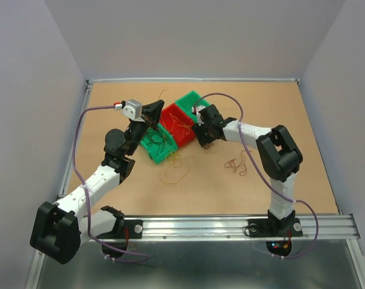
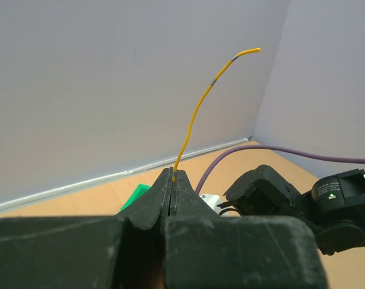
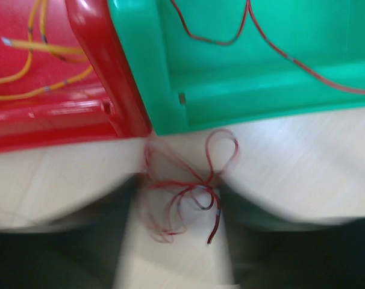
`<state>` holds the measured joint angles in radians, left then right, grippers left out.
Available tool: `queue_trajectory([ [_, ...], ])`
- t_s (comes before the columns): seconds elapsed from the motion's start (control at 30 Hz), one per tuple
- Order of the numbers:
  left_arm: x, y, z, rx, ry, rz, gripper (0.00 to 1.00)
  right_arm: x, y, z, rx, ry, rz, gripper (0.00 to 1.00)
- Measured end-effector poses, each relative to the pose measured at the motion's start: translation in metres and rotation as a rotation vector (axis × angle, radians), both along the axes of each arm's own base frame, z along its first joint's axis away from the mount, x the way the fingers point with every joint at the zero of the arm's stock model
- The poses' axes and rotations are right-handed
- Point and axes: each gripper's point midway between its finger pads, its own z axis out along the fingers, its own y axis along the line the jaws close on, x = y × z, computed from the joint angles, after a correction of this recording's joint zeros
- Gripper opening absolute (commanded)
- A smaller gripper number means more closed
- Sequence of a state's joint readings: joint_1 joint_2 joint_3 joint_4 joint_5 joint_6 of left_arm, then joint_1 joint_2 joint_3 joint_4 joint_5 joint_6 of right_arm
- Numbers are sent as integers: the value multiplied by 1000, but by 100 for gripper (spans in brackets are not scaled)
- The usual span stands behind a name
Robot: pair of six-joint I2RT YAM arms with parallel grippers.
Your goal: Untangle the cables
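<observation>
Jaws of the left gripper (image 2: 172, 176) pinch one yellow cable (image 2: 193, 117) beside the red bin (image 3: 104, 60); the right gripper (image 3: 181, 211) stands wide over red cables (image 3: 191, 192) just off that bin's corner, on the tan table (image 1: 291, 180) between pale walls (image 1: 200, 36).

I find a brown table (image 1: 309, 174) closed in on three sides by plain pale walls (image 1: 200, 36). A metal rail (image 1: 218, 226) runs along its near edge. Three bins stand in a diagonal row at back centre: near green bin (image 1: 153, 153), red bin (image 1: 185, 140), far green bin (image 1: 185, 98). Red and far green touch. The other joint is partly hidden, so contact there is unconfirmed.
</observation>
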<state>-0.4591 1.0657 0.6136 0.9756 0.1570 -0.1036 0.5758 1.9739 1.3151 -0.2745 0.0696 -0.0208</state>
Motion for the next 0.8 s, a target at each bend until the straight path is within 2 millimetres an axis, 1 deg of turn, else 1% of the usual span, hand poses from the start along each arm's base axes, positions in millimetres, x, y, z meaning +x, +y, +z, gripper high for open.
queue_trajectory([
  [0.03,0,0,0,0,-1,0,0,2,2,0,-6,1,9,6],
  [0.07,0,0,0,1,0,0,0,4,2,0,-8,0,7,1],
  [0.23,0,-1,0,2,-1,-1,0,-1,2,3,-18,5,22,1],
  [0.33,-1,-2,0,2,-2,-4,0,-13,-5,22,3,-24,20,1],
  [0.37,-1,-2,0,2,-1,-4,0,-18,-9,37,19,-51,14,1],
  [0.43,-1,-2,0,2,-1,-4,0,-21,-12,69,69,-130,3,1],
  [0.47,-1,-2,0,2,-1,-4,0,-22,-14,88,106,-183,-4,1],
  [0.6,-1,-2,0,3,-2,-4,0,-22,-15,150,225,-348,-30,1],
  [0.7,-1,-2,0,5,-3,-3,0,-14,-10,177,287,-431,-34,1],
  [0.73,-1,-2,0,5,-3,-3,0,-12,-8,181,297,-446,-34,0],
  [0.8,-1,-2,0,7,-4,-2,0,-4,-4,180,308,-466,-37,1],
])
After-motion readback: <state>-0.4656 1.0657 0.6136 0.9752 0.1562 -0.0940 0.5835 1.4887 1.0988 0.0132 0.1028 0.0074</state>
